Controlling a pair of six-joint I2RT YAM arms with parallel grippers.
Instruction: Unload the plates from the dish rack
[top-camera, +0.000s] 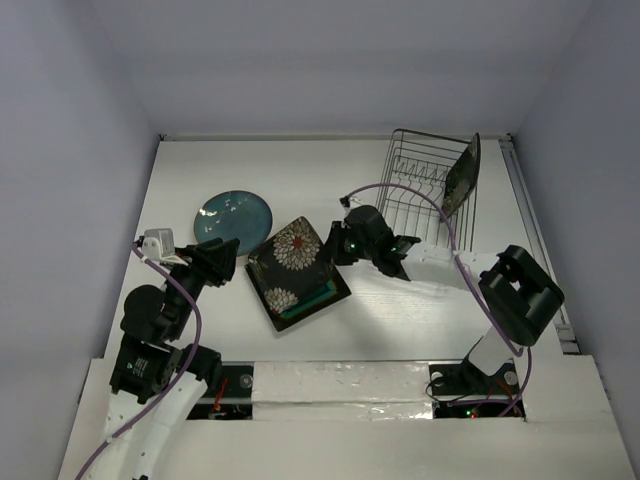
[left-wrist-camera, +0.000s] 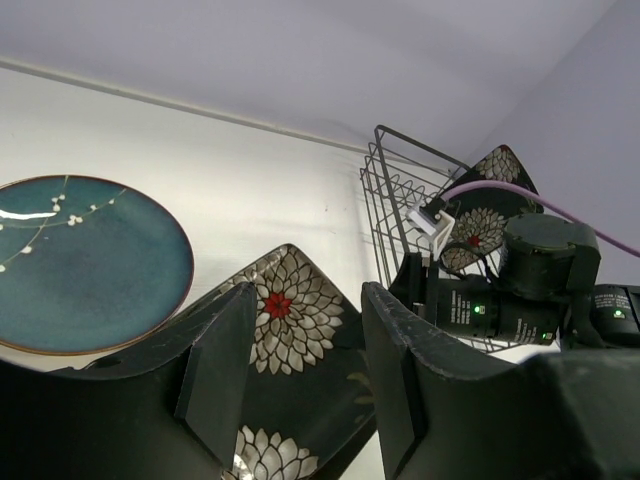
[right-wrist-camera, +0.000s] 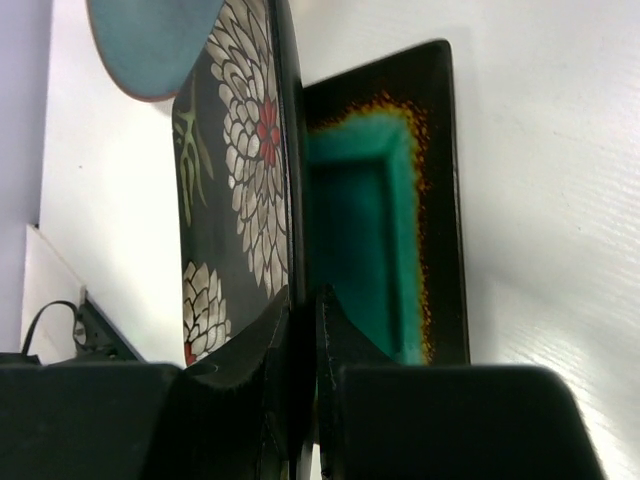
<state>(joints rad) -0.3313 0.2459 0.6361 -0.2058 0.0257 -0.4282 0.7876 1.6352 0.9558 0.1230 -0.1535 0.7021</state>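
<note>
The right pincer (top-camera: 338, 245) is closed tight on the rim of a square black plate with white flowers (top-camera: 292, 262); in the right wrist view its fingers (right-wrist-camera: 262, 345) pinch that rim, which runs edge-on straight ahead of them. The flowered face is to the pincer's left; to its right a square teal plate (right-wrist-camera: 375, 230) lies flat on the white table (top-camera: 380, 320), its dark border showing past the flowered plate's edge. I cannot tell whether the two plates touch.

Behind this pincer, towards the far right corner, stands the dish rack (top-camera: 420, 190); a second flowered plate (top-camera: 463, 175) is upright along its right side, close to the rack's wire wall. A strip of white table separates the rack from the gripped plate.

The left pincer (top-camera: 222, 262) is spread wide and holds nothing; its two fingers (left-wrist-camera: 215, 370) are well apart. A round teal plate (top-camera: 235, 218) lies flat just ahead and to its left, with its rim near the fingertips; the flowered plate's corner is just ahead to the right, and white table shows between the two plates.
</note>
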